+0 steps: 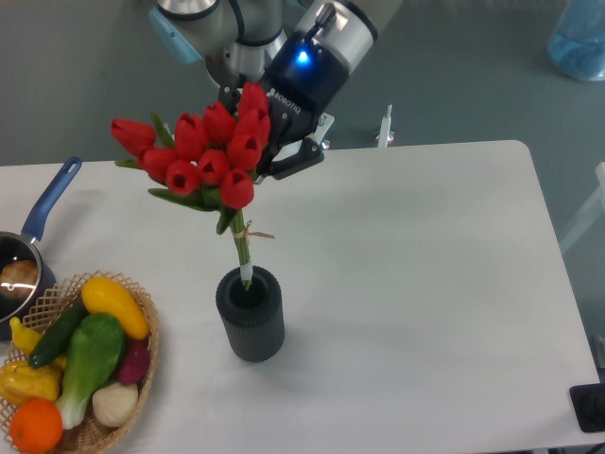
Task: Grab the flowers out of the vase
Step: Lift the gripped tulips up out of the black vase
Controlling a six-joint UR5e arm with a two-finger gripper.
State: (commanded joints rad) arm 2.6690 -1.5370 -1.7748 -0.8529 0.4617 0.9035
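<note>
The flowers (203,158), a bunch of red tulip buds with green leaves and tied green stems, hang above the vase (250,314). Only the pale stem tip still reaches the vase's round mouth. The vase is dark grey, ribbed and cylindrical, standing upright on the white table. My gripper (267,144) sits behind the right side of the bunch, shut on the flowers among the buds. Its fingertips are largely hidden by the blooms.
A wicker basket (144,364) of fruit and vegetables stands at the front left corner. A blue-handled saucepan (38,230) lies at the left edge. The white table (425,284) stretches to the right of the vase. A blue translucent object (579,38) is at the top right.
</note>
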